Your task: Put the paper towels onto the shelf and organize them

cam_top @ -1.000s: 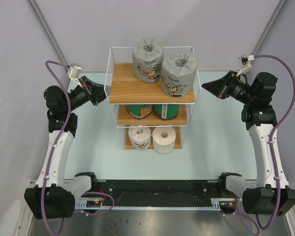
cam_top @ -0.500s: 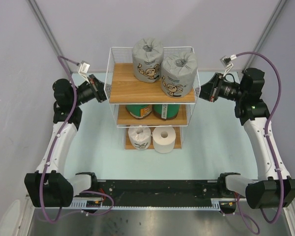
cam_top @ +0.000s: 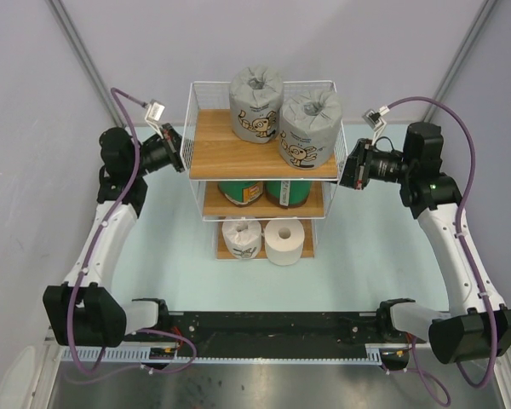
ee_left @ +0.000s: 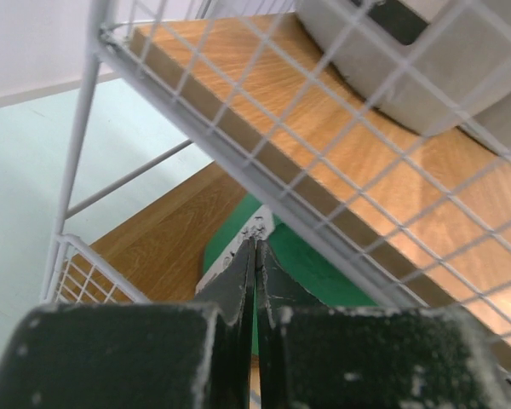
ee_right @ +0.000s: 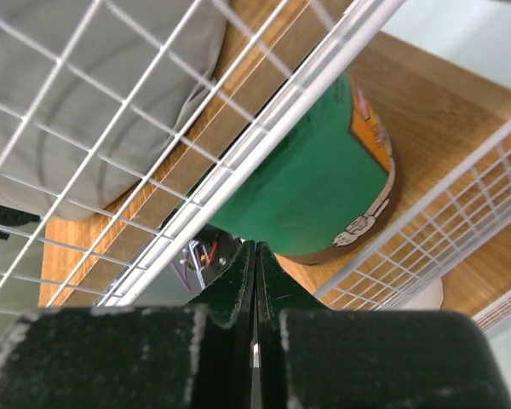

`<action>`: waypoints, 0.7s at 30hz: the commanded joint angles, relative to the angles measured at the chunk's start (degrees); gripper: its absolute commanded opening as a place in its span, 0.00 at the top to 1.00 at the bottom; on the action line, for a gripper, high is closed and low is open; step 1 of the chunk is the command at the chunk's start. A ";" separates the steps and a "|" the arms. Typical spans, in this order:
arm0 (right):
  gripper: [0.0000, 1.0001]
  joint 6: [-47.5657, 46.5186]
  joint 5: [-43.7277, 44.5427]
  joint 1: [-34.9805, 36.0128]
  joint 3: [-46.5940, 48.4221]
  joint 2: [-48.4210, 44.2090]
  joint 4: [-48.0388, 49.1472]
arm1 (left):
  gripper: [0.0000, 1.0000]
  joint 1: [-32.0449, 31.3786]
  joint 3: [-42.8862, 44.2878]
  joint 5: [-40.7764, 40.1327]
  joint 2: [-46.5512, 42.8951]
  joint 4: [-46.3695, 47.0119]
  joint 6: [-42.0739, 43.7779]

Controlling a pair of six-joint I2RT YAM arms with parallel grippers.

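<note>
The shelf [cam_top: 191,128] stands mid-table with all the paper towels on it. Two grey cartoon-print rolls [cam_top: 256,102] sit on the top board, two green rolls [cam_top: 241,191] on the middle board, and two white rolls [cam_top: 283,242] on the bottom board. My left gripper [cam_top: 183,165] is shut and empty, its tip against the shelf's left wire side. My right gripper [cam_top: 342,176] is shut and empty, its tip at the shelf's right wire side. The left wrist view shows a green roll [ee_left: 311,264] behind the mesh. The right wrist view shows the other green roll [ee_right: 311,183] below a grey roll [ee_right: 85,94].
The shelf's wire mesh [ee_left: 264,183] is right in front of both grippers, as the right wrist view [ee_right: 264,136] also shows. The pale table top [cam_top: 153,256] lies around the shelf. Grey walls enclose the back and sides.
Both arms have swung inward toward the shelf. The left gripper's tip moved right to the left wire side; the right gripper's tip moved left to the right wire side. The rolls stayed put.
</note>
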 commanded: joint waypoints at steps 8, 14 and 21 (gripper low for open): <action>1.00 -2.60 -1.87 1.78 2.33 0.06 -1.63 | 1.00 -0.50 4.95 -1.70 2.36 -0.70 2.45; 1.00 -2.08 -1.78 2.48 2.33 1.02 -0.67 | 1.00 -1.47 5.13 -3.02 2.27 -0.70 2.45; 1.00 -0.41 -1.26 4.07 2.33 1.81 1.36 | 1.00 -3.57 4.95 -4.07 2.71 -0.35 2.80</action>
